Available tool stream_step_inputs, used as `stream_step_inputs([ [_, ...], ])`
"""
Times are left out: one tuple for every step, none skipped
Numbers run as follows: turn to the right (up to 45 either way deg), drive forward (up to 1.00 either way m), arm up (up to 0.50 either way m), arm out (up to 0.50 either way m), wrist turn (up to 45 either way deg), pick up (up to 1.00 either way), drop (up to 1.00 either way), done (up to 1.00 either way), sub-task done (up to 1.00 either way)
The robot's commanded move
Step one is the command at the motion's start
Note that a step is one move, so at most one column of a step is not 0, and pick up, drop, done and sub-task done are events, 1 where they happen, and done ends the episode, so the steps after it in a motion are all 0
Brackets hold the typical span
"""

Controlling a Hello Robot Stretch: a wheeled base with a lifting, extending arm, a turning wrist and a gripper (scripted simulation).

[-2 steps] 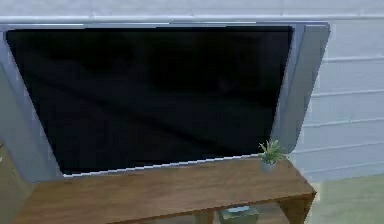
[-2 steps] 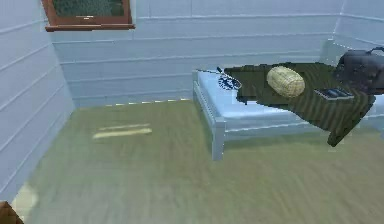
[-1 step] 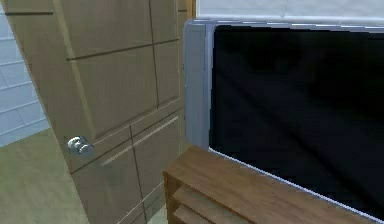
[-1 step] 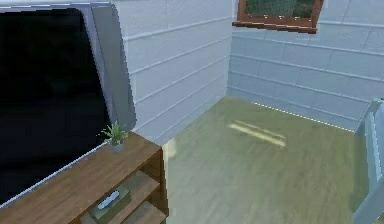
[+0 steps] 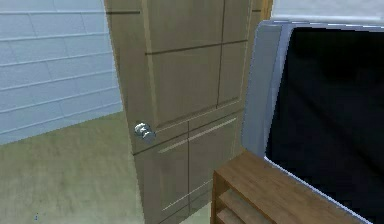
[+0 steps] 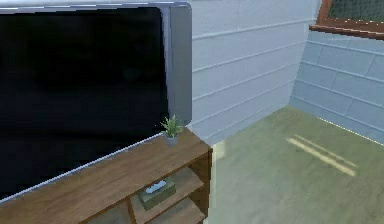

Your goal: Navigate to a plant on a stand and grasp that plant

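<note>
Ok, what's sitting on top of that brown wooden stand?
The brown wooden stand carries a large black grey-framed screen and, at the stand's end corner, a small green potted plant. The screen covers whatever lies behind it.

A: What is in the middle of the forward view?
B: A light brown wooden door (image 5: 185, 90) with several flat panels. It has a round silver knob (image 5: 144, 131) near its left edge, a little below the middle of the picture.
A: And on the left of the door?
B: A white wall (image 5: 50, 70) with horizontal lines, and under it a pale floor (image 5: 65, 175).
A: What is on the right side?
B: A big television (image 5: 330, 100) with a grey frame and a black screen. It hides the right edge of the door. Below it, in the bottom right corner, is a brown wooden stand (image 5: 270, 200).
</note>
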Motion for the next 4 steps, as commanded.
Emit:
stream_step_inputs([
  [0.0, 0.00, 0.50, 0.00, 0.0, 0.00, 0.00, 0.00, 0.00],
  [0.0, 0.00, 0.34, 0.00, 0.0, 0.00, 0.00, 0.00, 0.00],
  [0.0, 0.00, 0.00, 0.50, 0.0, 0.00, 0.00, 0.00, 0.00],
  [0.0, 0.00, 0.00, 0.00, 45.0, 0.00, 0.00, 0.00, 0.00],
])
